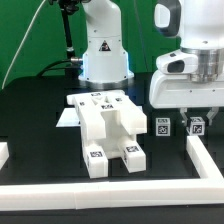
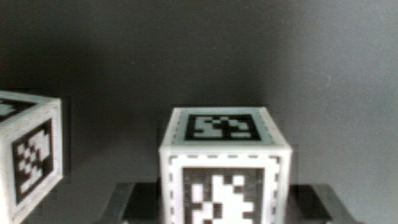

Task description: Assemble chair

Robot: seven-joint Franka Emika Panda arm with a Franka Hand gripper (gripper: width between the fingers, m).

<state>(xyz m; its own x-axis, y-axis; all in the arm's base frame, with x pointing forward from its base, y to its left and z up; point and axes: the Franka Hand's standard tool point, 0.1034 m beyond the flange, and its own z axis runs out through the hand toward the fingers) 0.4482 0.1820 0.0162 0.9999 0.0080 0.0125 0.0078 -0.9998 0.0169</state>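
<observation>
Tool (image 1: pixel 193 116) sits over a small tagged cube (image 2: pixel 222 160), fingers (image 2: pixel 128 200) flanking it; can't tell if clamped. Second cube (image 2: pixel 27 150) just beside, chair body (image 1: pixel 105 125) apart on the tabletop (image 1: pixel 40 140)

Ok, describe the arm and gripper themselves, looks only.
The arm is white, with rounded shells, black joint seams and a blue light ring at its base. The gripper has a bulky white housing, and its fingers look dark grey in the wrist view.
</observation>
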